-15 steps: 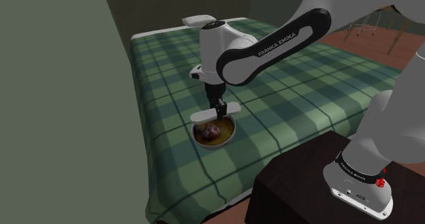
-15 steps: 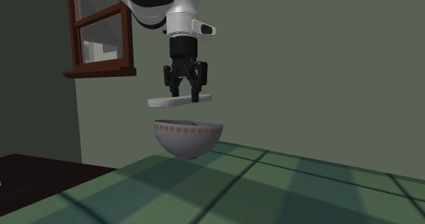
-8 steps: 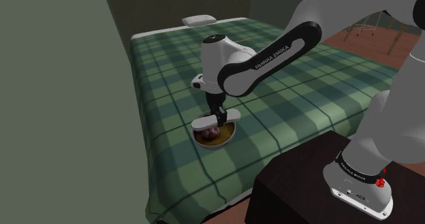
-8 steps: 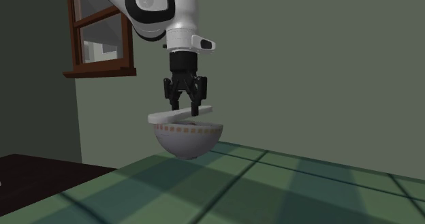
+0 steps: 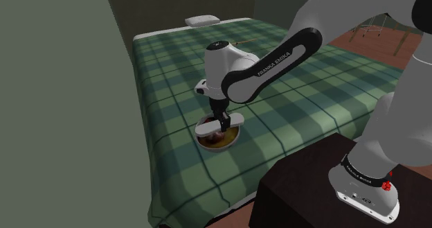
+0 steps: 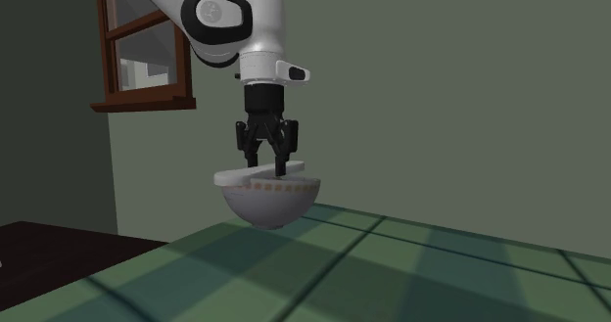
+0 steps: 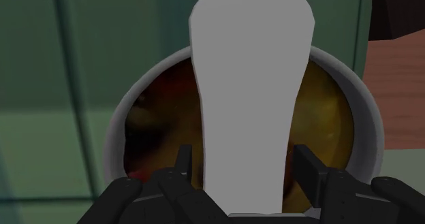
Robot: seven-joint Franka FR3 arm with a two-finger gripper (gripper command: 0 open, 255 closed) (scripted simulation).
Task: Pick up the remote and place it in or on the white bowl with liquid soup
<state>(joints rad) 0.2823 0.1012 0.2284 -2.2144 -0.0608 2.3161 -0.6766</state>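
The hand [image 6: 267, 162] has come down, so the white remote [image 7: 248, 86], lately hanging above the white soup bowl [image 6: 266, 205], now lies across the bowl's rim, with the fingers slightly spread and apparently clear of it, so placement looks essentially done.

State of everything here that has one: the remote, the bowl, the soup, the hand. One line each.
remote: lying across the bowl's rim, above the soup.
white bowl: upright on the green plaid bed, filled.
soup: in the bowl, brownish, with dark pieces.
hand: open, low over the bowl, fingers either side of the remote with thin gaps.
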